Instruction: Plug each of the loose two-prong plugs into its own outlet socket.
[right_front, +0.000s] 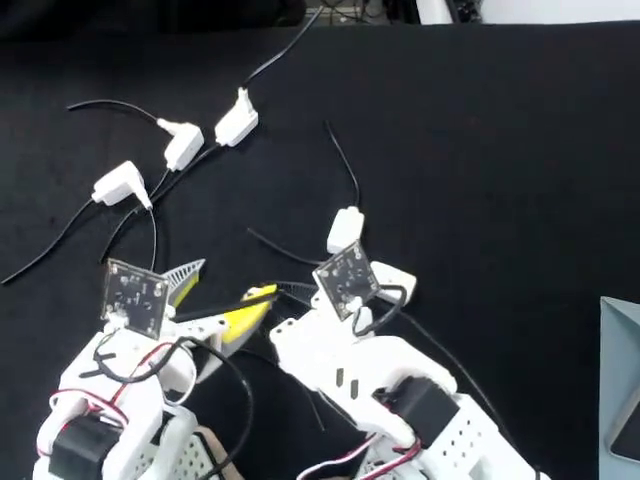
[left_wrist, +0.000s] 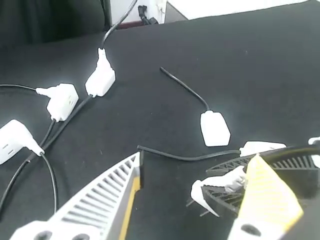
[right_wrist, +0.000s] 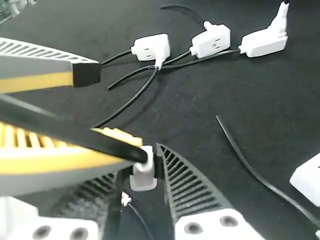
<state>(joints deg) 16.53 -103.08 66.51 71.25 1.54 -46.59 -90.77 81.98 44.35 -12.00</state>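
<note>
Three white outlet sockets lie in a loose row on the black worktop. Each of them shows a plug in it, so I judge the task to be at a later insertion, with all three already done. The right end effector is closed on a small white two-prong plug, pinched between its two black ribbed fingers. In the left wrist view the prongs appear to stick out free of the grip. The left end effector is spread wide with nothing in it, and the held plug sits within the gap between its fingers. The three sockets in the row are well ahead of both end effectors, beyond the left one's tips, with bare cloth and cords between. An empty outlet socket lies just beyond the right end effector, its cord trailing away. Another outlet socket lies close beside that end effector, and both are loose on the worktop.
</note>
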